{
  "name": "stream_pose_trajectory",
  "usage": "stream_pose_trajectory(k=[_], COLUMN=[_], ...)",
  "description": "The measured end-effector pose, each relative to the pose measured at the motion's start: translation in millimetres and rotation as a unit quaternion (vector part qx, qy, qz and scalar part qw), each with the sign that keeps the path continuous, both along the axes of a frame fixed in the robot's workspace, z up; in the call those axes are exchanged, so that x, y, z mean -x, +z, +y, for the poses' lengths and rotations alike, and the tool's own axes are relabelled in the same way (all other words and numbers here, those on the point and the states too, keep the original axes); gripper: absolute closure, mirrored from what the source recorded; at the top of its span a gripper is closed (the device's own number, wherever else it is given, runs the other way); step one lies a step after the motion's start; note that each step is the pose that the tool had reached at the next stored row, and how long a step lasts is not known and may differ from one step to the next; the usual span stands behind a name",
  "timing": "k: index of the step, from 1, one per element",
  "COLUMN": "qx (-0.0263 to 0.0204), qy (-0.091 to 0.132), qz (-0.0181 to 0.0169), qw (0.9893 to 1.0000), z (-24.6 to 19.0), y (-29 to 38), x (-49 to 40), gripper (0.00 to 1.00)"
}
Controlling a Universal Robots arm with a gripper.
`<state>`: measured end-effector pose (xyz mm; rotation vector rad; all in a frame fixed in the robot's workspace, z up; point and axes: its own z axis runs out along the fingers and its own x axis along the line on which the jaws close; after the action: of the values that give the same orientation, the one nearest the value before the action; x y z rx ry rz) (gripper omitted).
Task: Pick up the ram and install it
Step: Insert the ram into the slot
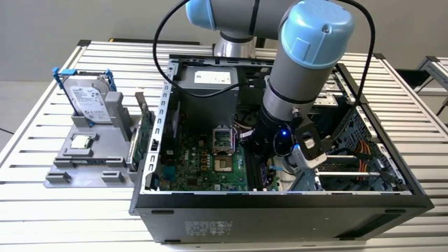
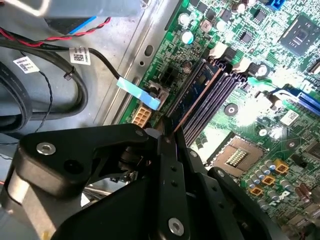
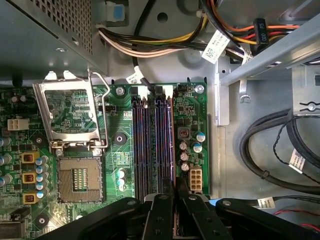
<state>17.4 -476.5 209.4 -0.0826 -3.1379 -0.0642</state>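
A long, narrow, dark ram stick (image 2: 200, 92) stands on edge in the outermost of the memory slots (image 3: 150, 145) on the green motherboard (image 3: 192, 107), seen in both wrist views. Its thin top edge runs the length of the slot. Its near end sits between the gripper's (image 3: 176, 192) black fingers (image 3: 162, 215).

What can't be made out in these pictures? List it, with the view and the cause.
- The ram's near end: first wrist view, covered by the gripper; its seating cannot be judged.
- The ram's label and chips: first wrist view, seen edge-on.
- The memory slots: exterior view, partly hidden behind the arm.
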Motion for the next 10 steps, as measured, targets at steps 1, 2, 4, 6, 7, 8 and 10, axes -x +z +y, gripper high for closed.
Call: stream_pose_trajectory(k=[1,2,4,6,7,8,10], qx=[0.0,-0.0001,0.0,-0.0001,-0.0002,0.0,0.0001], qy=[0.0,0.0,0.0,0.0,0.0,0.0,0.0], qz=[0.0001,0.0001,0.0001,0.0001,0.0001,0.0001,0.0001], qw=[1.0,1.0,1.0,1.0,1.0,1.0,1.0], z=[0.0,0.0,0.0,0.0,0.0,0.0,-0.1], y=[0.0,0.0,0.0,-0.5,-1.1,-1.6,-2.7], x=[0.0,0.0,0.0,0.0,0.0,0.0,0.1], gripper=[1.0,1.0,1.0,1.0,1.0,1.0,1.0])
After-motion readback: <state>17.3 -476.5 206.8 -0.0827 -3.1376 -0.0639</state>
